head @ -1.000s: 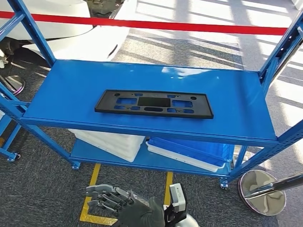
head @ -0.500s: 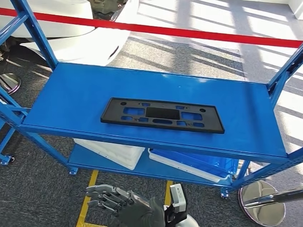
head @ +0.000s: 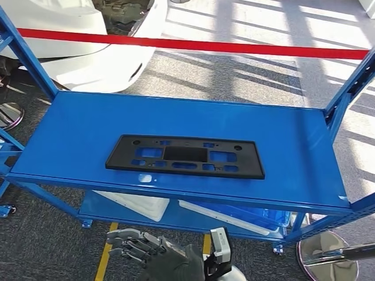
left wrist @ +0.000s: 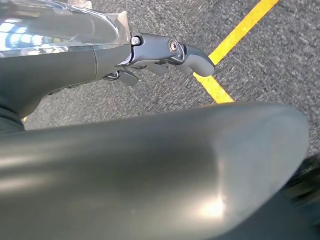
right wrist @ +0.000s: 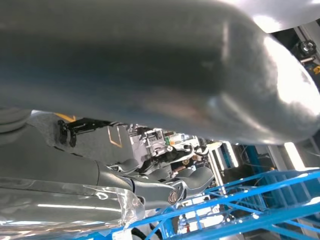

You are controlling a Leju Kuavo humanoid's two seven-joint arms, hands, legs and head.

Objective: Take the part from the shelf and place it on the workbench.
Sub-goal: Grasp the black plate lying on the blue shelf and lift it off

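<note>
Carefully now, I'd raise my empty, loosely spread right hand [head: 146, 252] from below the blue shelf [head: 287, 146] and approach the black part [head: 186, 157] lying flat mid-shelf from its near long edge.

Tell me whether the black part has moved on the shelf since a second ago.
No. The black part lies just as near the blue shelf's front edge; the whole view has shifted, so the camera moved, not the part.

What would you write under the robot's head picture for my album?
A flat black part lies on a blue shelf while the robot's hand waits below, holding nothing.
</note>
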